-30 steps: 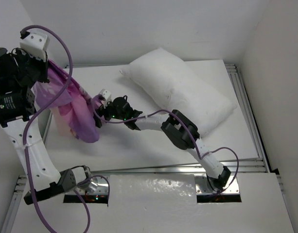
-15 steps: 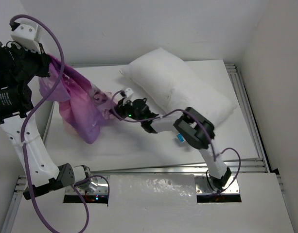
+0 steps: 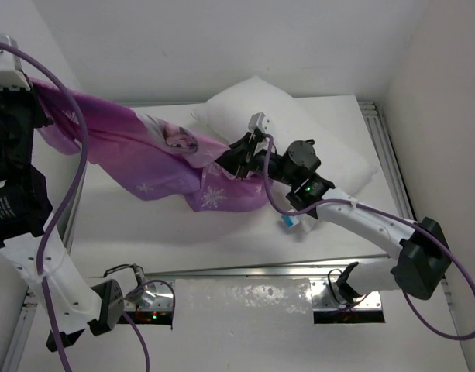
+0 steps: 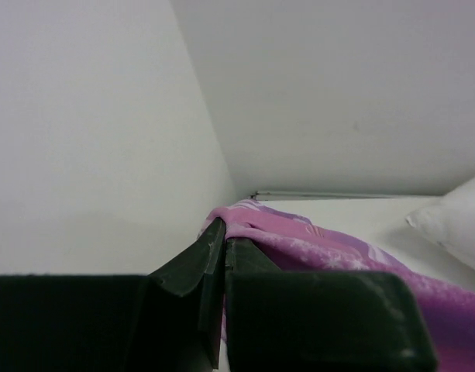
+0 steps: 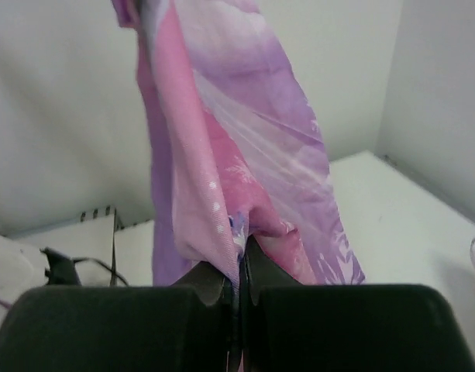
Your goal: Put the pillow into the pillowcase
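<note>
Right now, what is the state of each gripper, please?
Left gripper: closed on the pillowcase.
Right gripper: closed on the pillowcase too.

Overhead looks down; wrist views close, sharing pillowcase (image 3: 144,155).

Pillow (image 3: 295,116): large, plump, white, rectangular; lies diagonally on the bench (image 3: 222,232), right of centre, outside the case
Pillowcase (image 3: 152,151): thin purple-pink fabric, princess print, white snowflakes, paler pink inner face; lifted and stretched from upper left to the pillow's near edge, one end pinched in the left gripper (image 4: 224,232), the other in the right gripper (image 5: 241,249)
</note>
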